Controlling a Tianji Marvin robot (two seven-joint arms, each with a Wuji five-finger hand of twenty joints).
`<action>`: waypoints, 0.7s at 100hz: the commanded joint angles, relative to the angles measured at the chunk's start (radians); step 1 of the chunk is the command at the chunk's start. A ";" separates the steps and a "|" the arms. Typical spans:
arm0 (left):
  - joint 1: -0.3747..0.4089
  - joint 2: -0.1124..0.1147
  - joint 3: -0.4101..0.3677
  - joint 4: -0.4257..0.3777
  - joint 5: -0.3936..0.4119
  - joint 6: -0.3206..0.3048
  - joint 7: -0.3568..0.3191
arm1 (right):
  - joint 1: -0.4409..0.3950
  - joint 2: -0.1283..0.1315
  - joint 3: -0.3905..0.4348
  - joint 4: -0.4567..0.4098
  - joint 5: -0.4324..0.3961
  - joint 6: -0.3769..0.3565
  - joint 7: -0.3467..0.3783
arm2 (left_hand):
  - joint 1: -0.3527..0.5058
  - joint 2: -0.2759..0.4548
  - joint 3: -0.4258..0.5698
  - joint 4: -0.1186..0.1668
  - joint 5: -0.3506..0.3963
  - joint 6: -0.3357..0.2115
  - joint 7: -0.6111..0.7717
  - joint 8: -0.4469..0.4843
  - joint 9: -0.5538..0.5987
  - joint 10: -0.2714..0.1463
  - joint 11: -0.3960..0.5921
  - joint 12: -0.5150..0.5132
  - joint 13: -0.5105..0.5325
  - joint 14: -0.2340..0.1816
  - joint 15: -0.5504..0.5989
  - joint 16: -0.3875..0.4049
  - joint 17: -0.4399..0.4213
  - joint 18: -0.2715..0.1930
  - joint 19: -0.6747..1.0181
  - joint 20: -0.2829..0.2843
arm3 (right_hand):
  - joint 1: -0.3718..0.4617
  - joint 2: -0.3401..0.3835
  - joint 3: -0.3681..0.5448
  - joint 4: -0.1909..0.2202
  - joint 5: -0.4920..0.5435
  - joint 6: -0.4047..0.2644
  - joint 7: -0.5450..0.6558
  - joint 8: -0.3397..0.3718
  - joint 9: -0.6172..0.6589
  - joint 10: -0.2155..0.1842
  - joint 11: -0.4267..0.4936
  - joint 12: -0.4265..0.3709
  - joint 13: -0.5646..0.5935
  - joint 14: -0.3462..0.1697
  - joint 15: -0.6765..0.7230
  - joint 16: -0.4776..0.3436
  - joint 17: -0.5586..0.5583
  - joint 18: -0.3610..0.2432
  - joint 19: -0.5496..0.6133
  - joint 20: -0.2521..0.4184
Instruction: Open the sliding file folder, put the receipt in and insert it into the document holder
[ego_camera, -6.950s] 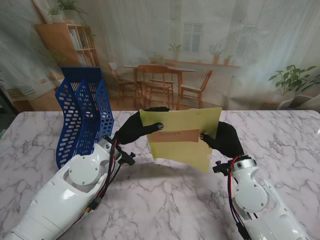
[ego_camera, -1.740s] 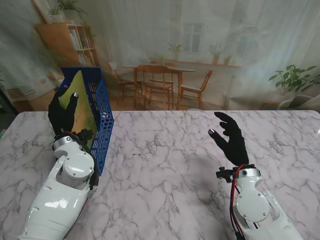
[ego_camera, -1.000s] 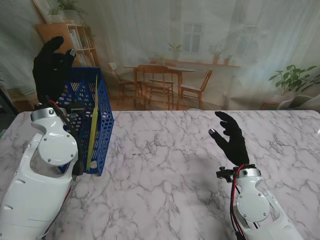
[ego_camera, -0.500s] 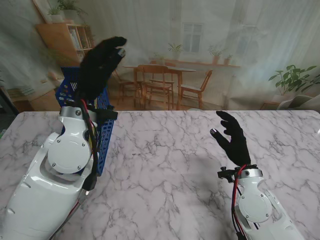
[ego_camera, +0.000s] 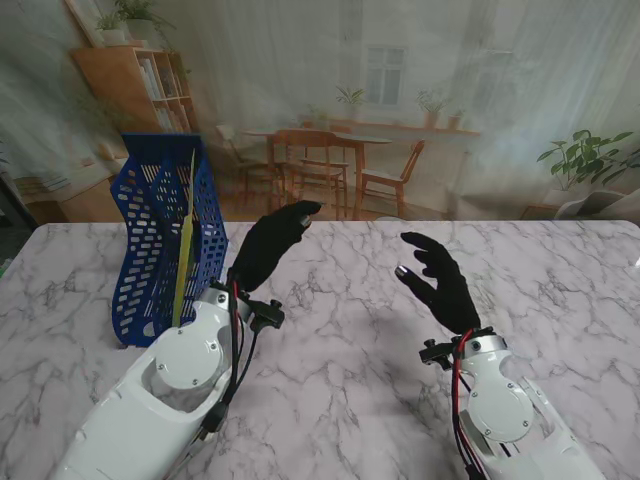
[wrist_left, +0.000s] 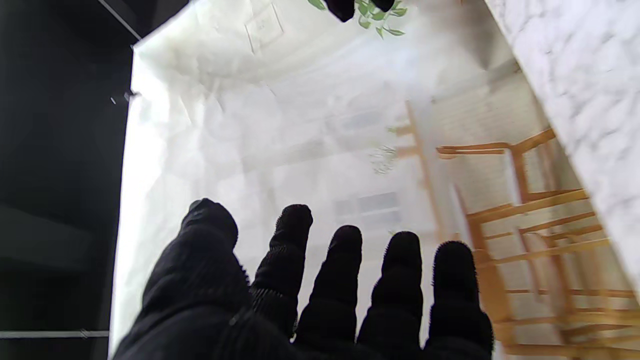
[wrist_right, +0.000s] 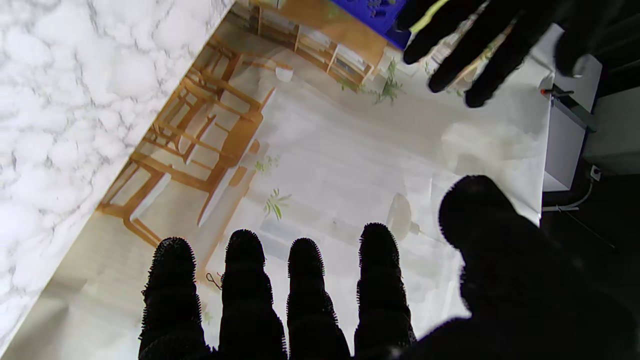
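Note:
The blue mesh document holder (ego_camera: 165, 240) stands upright at the far left of the marble table. The yellow-green file folder (ego_camera: 185, 240) sits on edge inside it, seen as a thin strip; the receipt is hidden. My left hand (ego_camera: 272, 244) hovers over the table to the right of the holder, fingers spread, holding nothing. My right hand (ego_camera: 437, 282) is raised at centre right, palm toward the left hand, fingers apart and empty. The wrist views show each hand's black fingers (wrist_left: 345, 280) (wrist_right: 305, 295) spread against the backdrop.
A printed room backdrop (ego_camera: 400, 110) hangs behind the table's far edge. White and grey marble table top (ego_camera: 340, 350) spreads between and around both arms.
The folder went from both hands into the blue holder. The left hand let go, rose above the holder, then swung down to the right. The right hand shifted slightly left.

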 joint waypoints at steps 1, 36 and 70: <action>0.031 -0.015 0.014 0.051 0.000 -0.008 -0.010 | 0.011 -0.002 -0.017 0.007 0.007 0.017 0.013 | 0.016 0.052 -0.024 -0.006 0.020 -0.007 0.002 0.011 0.029 -0.014 0.020 0.016 0.022 -0.005 0.024 0.017 0.003 0.003 0.030 0.027 | -0.029 0.035 -0.018 0.028 0.016 -0.041 -0.010 -0.013 0.013 -0.008 -0.020 -0.009 -0.013 -0.030 -0.065 -0.002 -0.005 -0.047 -0.020 0.016; 0.038 -0.028 0.017 0.186 -0.032 -0.022 -0.002 | 0.063 -0.003 -0.081 0.061 0.033 0.065 0.040 | 0.032 0.066 -0.021 -0.004 0.027 0.025 0.002 0.002 0.060 -0.006 0.056 0.033 0.048 0.011 0.054 0.040 0.006 0.007 0.071 0.049 | -0.028 0.038 -0.014 0.027 0.031 -0.031 -0.012 -0.017 0.034 -0.013 -0.022 -0.006 -0.001 -0.029 -0.066 0.001 0.003 -0.043 -0.018 0.016; 0.071 -0.013 -0.017 0.154 -0.004 -0.026 -0.019 | 0.072 -0.004 -0.085 0.072 0.030 0.061 0.039 | 0.042 0.077 -0.025 -0.005 0.029 0.042 -0.011 -0.008 0.056 0.011 0.054 0.030 0.035 0.026 0.059 0.045 -0.001 0.007 0.092 0.055 | -0.027 0.038 -0.012 0.027 0.042 -0.029 -0.007 -0.017 0.046 -0.022 -0.018 -0.002 0.010 -0.028 -0.061 0.004 0.010 -0.039 -0.017 0.016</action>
